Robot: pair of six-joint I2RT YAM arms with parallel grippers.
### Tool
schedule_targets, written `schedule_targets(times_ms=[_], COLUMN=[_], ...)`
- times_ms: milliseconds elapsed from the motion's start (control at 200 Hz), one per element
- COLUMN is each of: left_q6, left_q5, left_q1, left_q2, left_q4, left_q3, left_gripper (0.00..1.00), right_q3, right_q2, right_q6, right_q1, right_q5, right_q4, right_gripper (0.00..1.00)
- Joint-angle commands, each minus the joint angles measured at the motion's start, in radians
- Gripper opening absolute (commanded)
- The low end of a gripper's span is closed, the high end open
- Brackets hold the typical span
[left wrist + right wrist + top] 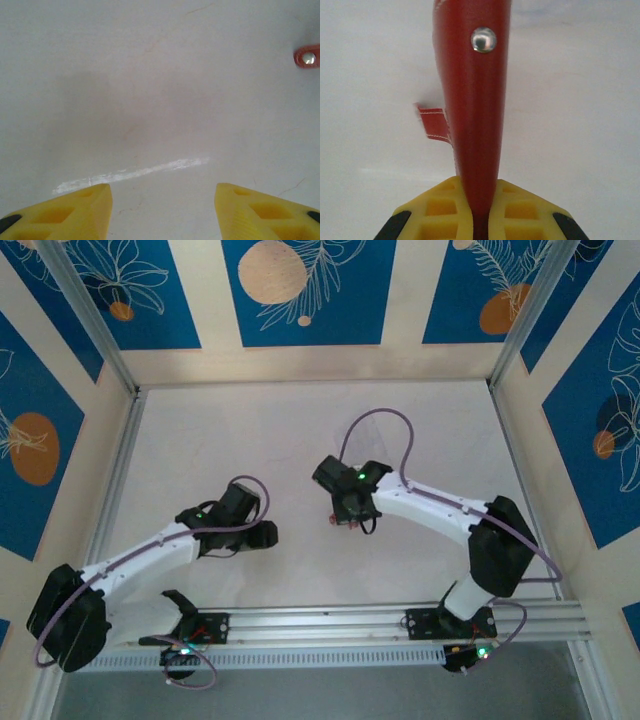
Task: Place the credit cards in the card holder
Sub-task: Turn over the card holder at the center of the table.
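Plainly, card holder point(472, 100) clamped in right hand point(479, 184), left hand point(162, 194) spread, seemingly empty.

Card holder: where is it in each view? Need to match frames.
Top external: card holder mid-table, mostly hidden under the right gripper; only red slivers show.
Left wrist: its red snap tab at the right edge, upper part.
Right wrist: card holder edge-on up the centre, pinched between the yellow fingers.
Shared landmark: right gripper, shut on the card holder in the top and right wrist views.
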Motion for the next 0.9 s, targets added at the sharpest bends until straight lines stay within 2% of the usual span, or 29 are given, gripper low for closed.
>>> schedule_targets(times_ms=[0,85,210,395,560,800,895], left_q6=[-0.009,-0.012,-0.023,-0.071,-0.080,-0.067,-0.061], left_q5=[-0.033,-0.056,-0.102,-0.196,-0.225,-0.207,-0.199], left_q1=[-0.001,0.004,0.012,0.030,0.047,0.062,0.066], left_q2=[-0.046,-0.059,-0.098,-0.221,-0.281,-0.250,-0.232], left_q4=[-0.033,-0.061,-0.118,-0.205,-0.252,-0.227,-0.214], left_q3=[-0.031,-0.029,-0.012,-0.007,-0.010,-0.004,0.004], left_gripper=[0.58,0.58,0.59,0.59,0.59,0.61,0.63], right_q3=[0.075,0.157,0.282,0.412,0.369,0.273,0.260], right_q2=[0.136,0.265,0.447,0.543,0.457,0.284,0.274], right_q6=[0.186,0.290,0.338,0.264,0.331,0.396,0.313], right_q1=[0.101,0.174,0.281,0.382,0.313,0.176,0.169], right_q5=[0.299,0.350,0.332,0.266,0.369,0.510,0.509], right_q4=[-0.311,-0.410,-0.440,-0.344,-0.458,-0.618,-0.568], right_gripper=[0.00,0.00,0.00,0.00,0.00,0.00,0.00])
